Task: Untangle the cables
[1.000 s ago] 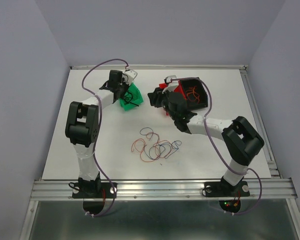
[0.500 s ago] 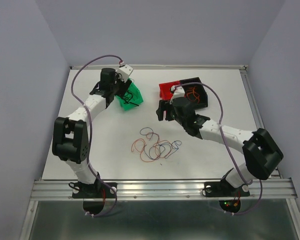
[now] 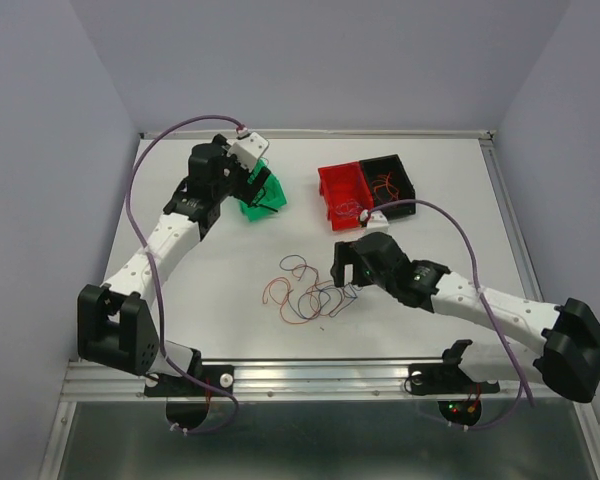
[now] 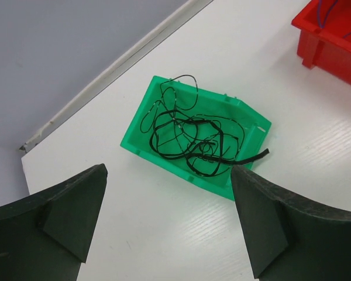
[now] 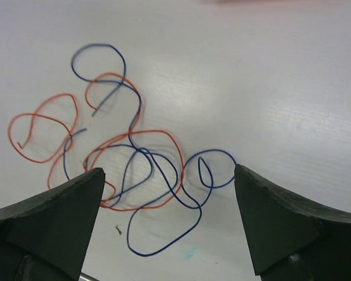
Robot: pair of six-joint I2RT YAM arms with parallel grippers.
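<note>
A loose tangle of orange and blue cables (image 3: 315, 295) lies in the middle of the table. In the right wrist view the cables (image 5: 140, 170) spread out just below my open right gripper (image 5: 168, 170), and its jaws stand either side of the blue loops without touching them. From above, the right gripper (image 3: 342, 268) hovers at the tangle's right edge. Black cables (image 4: 190, 137) sit coiled in a green bin (image 4: 248, 126), one end hanging over its rim. My left gripper (image 4: 167, 171) is open and empty just short of that green bin (image 3: 263, 192).
A red bin (image 3: 342, 187) and a black bin (image 3: 388, 178) stand side by side at the back centre-right, and the black one holds orange wire. The red bin (image 4: 333, 29) also shows at the left wrist view's top right. Raised rails edge the table.
My right gripper swung from the red and black bins down to the tangle and opened. My left gripper opened and drew back a little from the green bin, where the black cables now lie.
</note>
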